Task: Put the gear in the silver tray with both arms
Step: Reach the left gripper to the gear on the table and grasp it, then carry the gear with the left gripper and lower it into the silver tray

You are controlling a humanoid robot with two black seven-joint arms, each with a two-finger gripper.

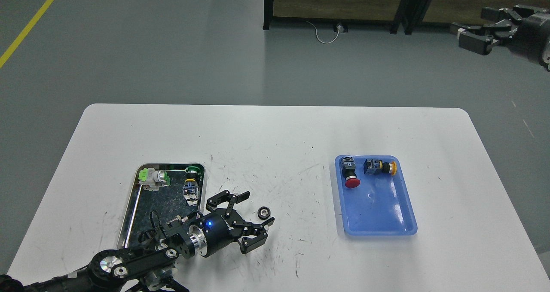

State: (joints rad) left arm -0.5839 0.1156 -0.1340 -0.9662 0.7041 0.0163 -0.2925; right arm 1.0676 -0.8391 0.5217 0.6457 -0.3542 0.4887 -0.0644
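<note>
A small black gear point(264, 213) lies on the white table, between the two trays. The silver tray point(133, 197) sits at the left; its near part is hidden by my left arm. It holds a green-and-silver switch point(154, 178) and a second switch part point(191, 188). My left gripper point(253, 217) is open and empty, low over the table, its fingertips on either side of the gear's left edge. My right gripper point(470, 34) is open and empty, raised high at the upper right, far from the table.
A blue plastic tray point(378, 206) at the right holds a red push button point(351, 176) and a yellow-tipped switch point(380, 167). The table top point(275, 141) is scratched around the gear. Black-framed shelving stands on the floor behind.
</note>
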